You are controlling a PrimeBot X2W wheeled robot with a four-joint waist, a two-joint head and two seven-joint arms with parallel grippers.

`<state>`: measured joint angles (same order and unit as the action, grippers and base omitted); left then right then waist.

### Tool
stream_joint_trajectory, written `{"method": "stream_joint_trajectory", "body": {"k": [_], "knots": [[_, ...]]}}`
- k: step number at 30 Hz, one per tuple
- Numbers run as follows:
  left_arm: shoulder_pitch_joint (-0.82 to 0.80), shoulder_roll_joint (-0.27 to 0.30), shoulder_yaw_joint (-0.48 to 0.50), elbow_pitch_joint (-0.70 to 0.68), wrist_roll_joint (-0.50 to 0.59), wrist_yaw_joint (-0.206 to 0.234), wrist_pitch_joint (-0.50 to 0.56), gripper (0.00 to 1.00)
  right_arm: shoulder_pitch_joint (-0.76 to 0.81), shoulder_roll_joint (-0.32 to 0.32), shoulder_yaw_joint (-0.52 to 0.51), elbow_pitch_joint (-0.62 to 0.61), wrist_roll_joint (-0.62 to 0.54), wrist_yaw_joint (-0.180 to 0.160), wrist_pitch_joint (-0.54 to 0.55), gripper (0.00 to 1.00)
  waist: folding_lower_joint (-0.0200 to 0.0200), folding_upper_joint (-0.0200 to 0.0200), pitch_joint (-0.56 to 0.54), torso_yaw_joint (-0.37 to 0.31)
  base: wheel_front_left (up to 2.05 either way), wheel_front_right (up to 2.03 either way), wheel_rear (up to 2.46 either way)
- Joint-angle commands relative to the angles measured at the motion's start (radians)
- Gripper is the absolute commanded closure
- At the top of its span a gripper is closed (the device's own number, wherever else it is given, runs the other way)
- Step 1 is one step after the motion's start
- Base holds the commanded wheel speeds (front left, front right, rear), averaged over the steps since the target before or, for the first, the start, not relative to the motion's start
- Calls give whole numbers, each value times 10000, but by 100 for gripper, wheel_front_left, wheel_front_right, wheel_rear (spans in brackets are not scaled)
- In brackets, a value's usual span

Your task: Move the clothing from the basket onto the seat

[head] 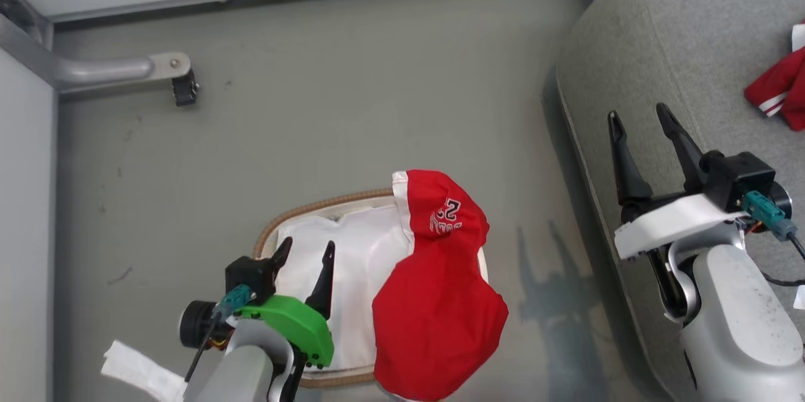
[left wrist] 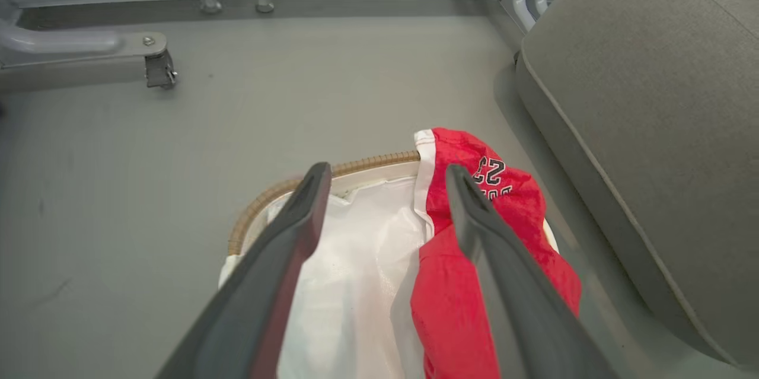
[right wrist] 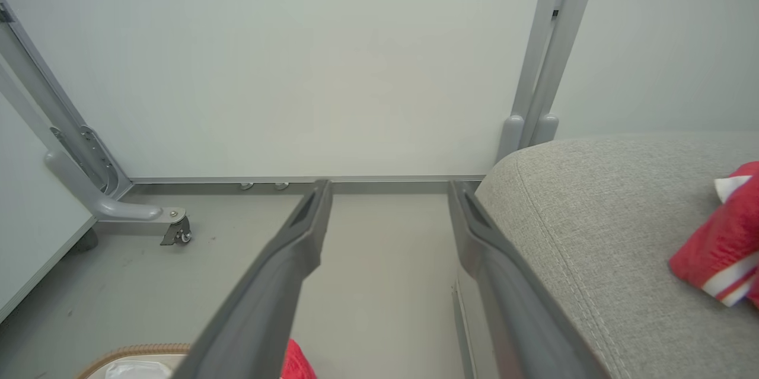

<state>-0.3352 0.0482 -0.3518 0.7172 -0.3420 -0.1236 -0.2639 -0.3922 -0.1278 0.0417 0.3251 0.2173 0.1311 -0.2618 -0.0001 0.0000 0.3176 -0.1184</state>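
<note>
One red garment (head: pixel 434 289) lies draped over the right side of the basket (head: pixel 302 210). Its long axis runs from the far rim to the near rim, and its broad lower end spills out over the near-right rim. The narrower far end carries a white trim band (head: pixel 402 207) along its inner edge, facing the basket's middle. Just beside the band a white-and-black number (left wrist: pixel 492 171) reads "23", upside down from the robot's side. The line of lettering under it is too small to read. The second red piece (head: pixel 780 90) lies bunched at the right edge of the seat (head: pixel 660 43), showing white stripes on its lower corner, with no readable print. The rest of the basket shows its white liner (head: pixel 358 263), crumpled inside the brown woven-look rim. The left gripper (head: pixel 307 245) hangs above the left half of the liner, fingers spread wide and pointing toward the far rim, holding nothing and apart from the garment. The right gripper (head: pixel 638 112) hovers over the seat's left edge, near the stitched seam, fingers likewise wide apart and empty, well apart from the piece on the seat. The basket stands on a grey floor (head: pixel 346 87) just beside the seat. A grey frame leg (head: pixel 126 68) with a small caster stands at the floor's far-left corner.
</note>
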Motion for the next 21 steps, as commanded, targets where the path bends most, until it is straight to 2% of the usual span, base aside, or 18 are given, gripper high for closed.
{"method": "stream_joint_trajectory", "body": {"k": [1,4,9,21], "knots": [[-616,60,-278,351,-213,-56,-8,0,-276,19,41,-80,4,-7,-47,0,1,0,1628,-760,0,0,0],[-1544,67,-1175,1442,-726,-67,44,0,-657,110,88,-259,44,-7,-47,0,1,0,2401,-993,0,0,0],[-2822,73,-2484,2471,-1632,-70,474,0,-1103,211,195,-491,149,-7,-47,0,1,0,3507,-1276,0,0,0],[-4561,118,-4434,3728,-3223,-73,1711,0,-1381,297,181,-905,360,-7,-47,0,1,0,5262,-1389,0,0,0]]}}
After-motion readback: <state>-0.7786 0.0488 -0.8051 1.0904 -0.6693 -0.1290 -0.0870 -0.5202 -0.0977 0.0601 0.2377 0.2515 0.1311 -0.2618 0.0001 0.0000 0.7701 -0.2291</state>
